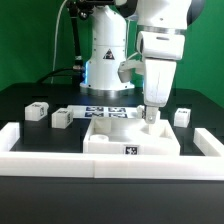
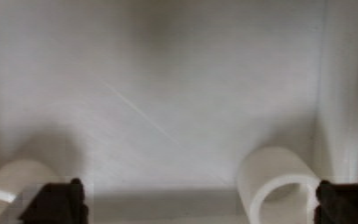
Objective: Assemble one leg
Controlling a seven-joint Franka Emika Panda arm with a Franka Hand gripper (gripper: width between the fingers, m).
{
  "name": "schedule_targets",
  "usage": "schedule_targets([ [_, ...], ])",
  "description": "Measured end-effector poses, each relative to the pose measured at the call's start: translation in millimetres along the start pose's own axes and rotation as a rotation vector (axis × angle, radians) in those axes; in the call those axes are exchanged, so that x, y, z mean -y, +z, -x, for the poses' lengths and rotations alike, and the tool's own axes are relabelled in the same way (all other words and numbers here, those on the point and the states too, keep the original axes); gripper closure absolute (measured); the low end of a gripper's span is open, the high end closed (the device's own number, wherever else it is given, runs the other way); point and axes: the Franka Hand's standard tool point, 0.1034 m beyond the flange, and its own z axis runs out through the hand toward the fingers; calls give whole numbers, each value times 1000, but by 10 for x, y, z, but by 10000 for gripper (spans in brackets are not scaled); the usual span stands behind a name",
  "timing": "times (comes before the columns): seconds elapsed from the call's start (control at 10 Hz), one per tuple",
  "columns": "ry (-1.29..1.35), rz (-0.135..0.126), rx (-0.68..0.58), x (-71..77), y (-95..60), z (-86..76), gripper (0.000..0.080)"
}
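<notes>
Gripper (image 1: 149, 119) hung low over panel (image 1: 108, 130), jaws apart, apparently placed there to move it.

This is a robotics lab bench. A white robot arm (image 1: 160, 30) stands at the back of a black table (image 1: 60, 137), with cables (image 1: 70, 35) hanging behind it and a plain green backdrop (image 1: 25, 40) closing off the room. The marker board (image 1: 105, 112) lies flat with its printed black-and-white tags, and 4 legs carry what seems, at this small size, the same kind of tag. A low white rail (image 1: 50, 165) fences the work area.
</notes>
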Motion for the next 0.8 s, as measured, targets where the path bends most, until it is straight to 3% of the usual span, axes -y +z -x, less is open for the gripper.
schedule_targets([
  [0.3,1,-3,0,9,11,6,150],
  [0.4,-22,12,-12,60,55,26,150],
  [0.6,-38,20,-35,326,212,76,150],
  [0.8,-43,16,-45,423,310,88,150],
])
